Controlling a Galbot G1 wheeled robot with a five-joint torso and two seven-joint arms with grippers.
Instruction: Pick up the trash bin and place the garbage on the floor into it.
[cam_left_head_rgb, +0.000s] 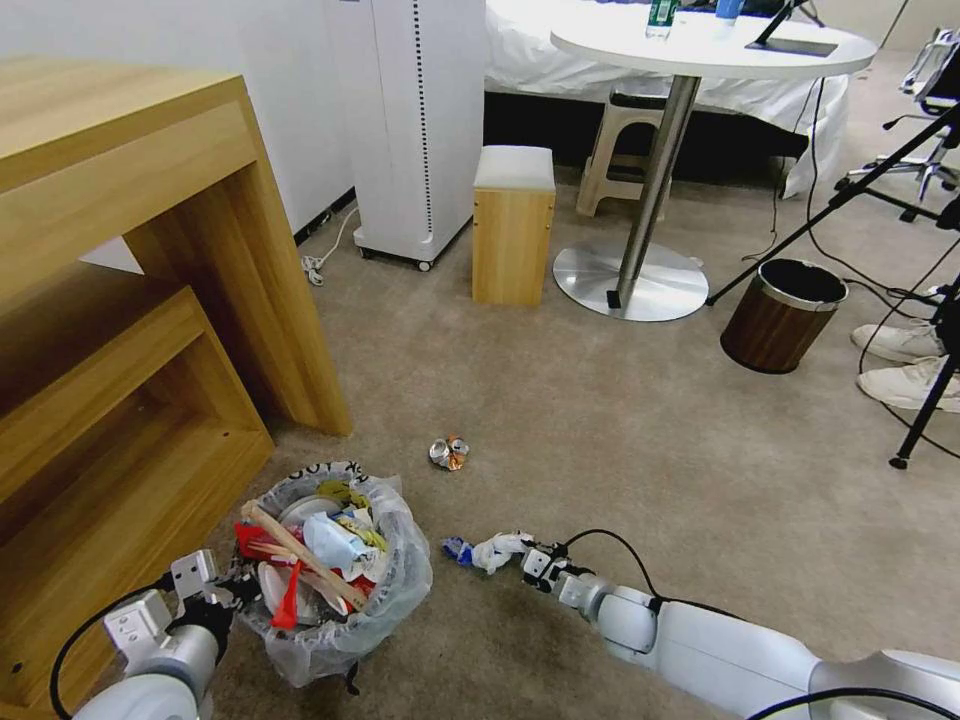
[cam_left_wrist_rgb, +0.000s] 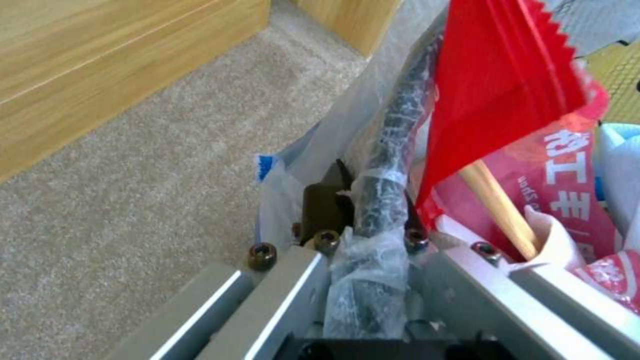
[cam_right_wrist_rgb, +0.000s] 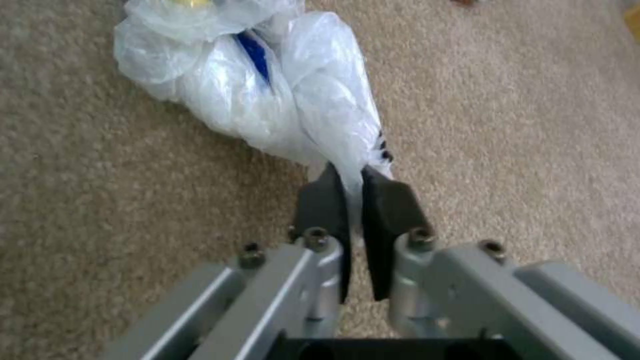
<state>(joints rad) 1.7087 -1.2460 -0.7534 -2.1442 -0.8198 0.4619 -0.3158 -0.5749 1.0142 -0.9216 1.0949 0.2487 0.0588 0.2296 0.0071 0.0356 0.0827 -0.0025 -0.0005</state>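
The trash bin (cam_left_head_rgb: 330, 610), lined with a crinkly clear bag and piled with garbage, sits at the lower left beside the wooden shelf. My left gripper (cam_left_head_rgb: 232, 592) is shut on its near rim (cam_left_wrist_rgb: 390, 145), bag pinched between the fingers (cam_left_wrist_rgb: 323, 207); a red wrapper (cam_left_wrist_rgb: 500, 85) and a wooden stick (cam_left_wrist_rgb: 500, 210) poke out just beyond. On the carpet to the bin's right lies a crumpled white-and-blue plastic wrapper (cam_left_head_rgb: 492, 549) (cam_right_wrist_rgb: 267, 90), with my right gripper (cam_left_head_rgb: 530, 562) (cam_right_wrist_rgb: 353, 187) shut on its tail. A crushed can (cam_left_head_rgb: 449, 453) lies farther out on the floor.
A wooden desk with shelves (cam_left_head_rgb: 130, 300) fills the left. Ahead stand a small wooden stool (cam_left_head_rgb: 513, 225), a round table's metal base (cam_left_head_rgb: 630, 280), a brown wood-grain bin (cam_left_head_rgb: 782, 315), tripod legs (cam_left_head_rgb: 930, 400) and a person's white shoes (cam_left_head_rgb: 900, 345).
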